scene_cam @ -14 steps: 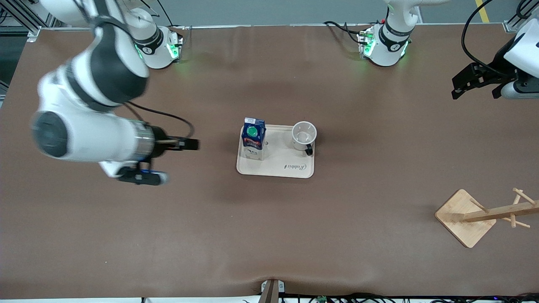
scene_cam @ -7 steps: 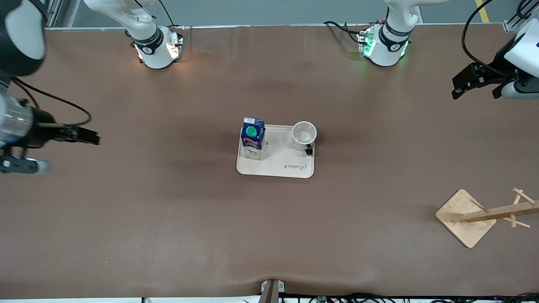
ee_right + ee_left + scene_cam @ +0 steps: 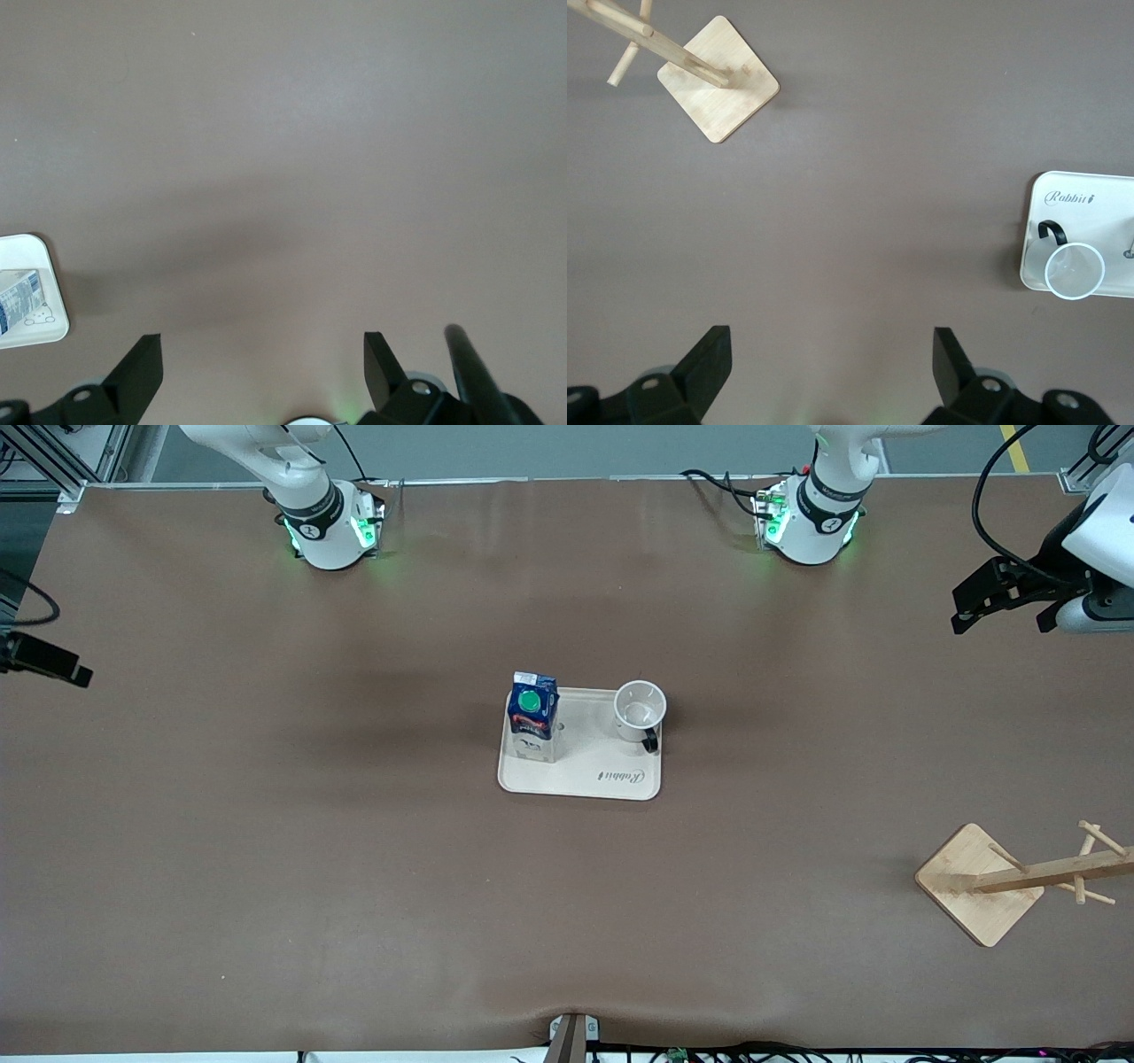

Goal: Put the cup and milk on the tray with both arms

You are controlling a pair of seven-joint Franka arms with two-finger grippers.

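Observation:
The cream tray lies at the table's middle. The dark-blue milk carton with a green cap stands upright on it at the right arm's end. The white cup with a black handle stands upright on it at the left arm's end. My left gripper is open and empty, raised over the left arm's end of the table; its wrist view shows the cup on the tray. My right gripper is open and empty at the right arm's end; its wrist view shows a tray corner and the carton.
A wooden rack with pegs stands upright on its square base toward the left arm's end, nearer the front camera; it also shows in the left wrist view. The arm bases glow green at the table's edge farthest from the front camera.
My right arm has drawn back from beside the tray toward its end of the table, nearly out of the front view. The left arm, tray, carton and cup have not moved.

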